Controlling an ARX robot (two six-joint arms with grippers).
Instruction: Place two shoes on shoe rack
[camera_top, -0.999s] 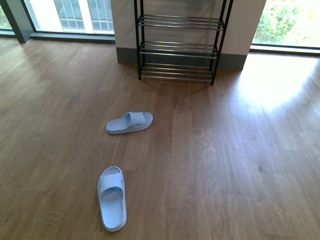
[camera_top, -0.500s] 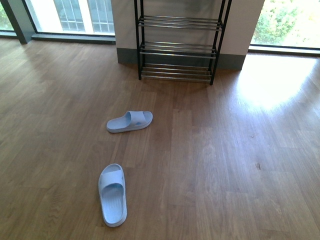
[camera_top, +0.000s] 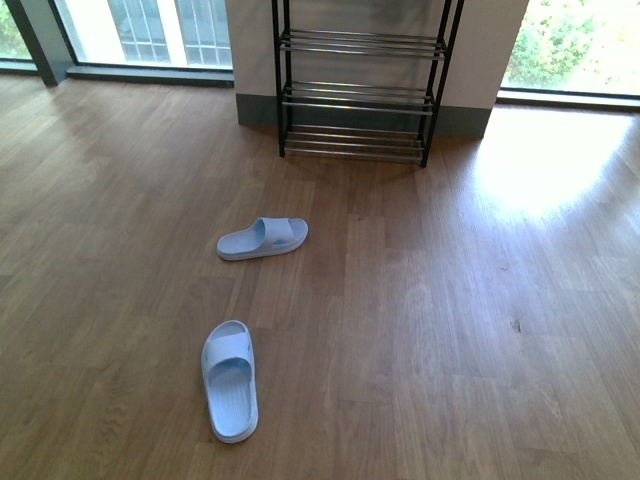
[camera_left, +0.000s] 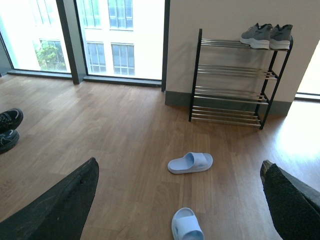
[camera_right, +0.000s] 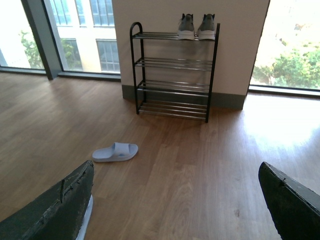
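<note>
Two pale blue slide sandals lie on the wood floor. One (camera_top: 262, 238) is sideways in front of the shoe rack (camera_top: 358, 95), the other (camera_top: 230, 380) lies nearer, pointing away. A pair of grey sneakers (camera_left: 266, 36) stands on the rack's top tier (camera_left: 232, 82), also seen in the right wrist view (camera_right: 196, 26). My left gripper (camera_left: 179, 167) is open above the floor, with both slides (camera_left: 190, 163) (camera_left: 186, 227) between its dark fingers. My right gripper (camera_right: 176, 167) is open over bare floor, the far slide (camera_right: 115, 152) off to one side. Neither arm shows in the front view.
The rack stands against a white wall between tall windows. A pair of black shoes (camera_left: 9, 129) lies on the floor at the edge of the left wrist view. A bright sunlit patch (camera_top: 550, 165) covers the floor right of the rack.
In the front view the whole scene has drifted slightly up and right, so the near slide sits higher in the picture. The slides keep the same pose on the floor.
</note>
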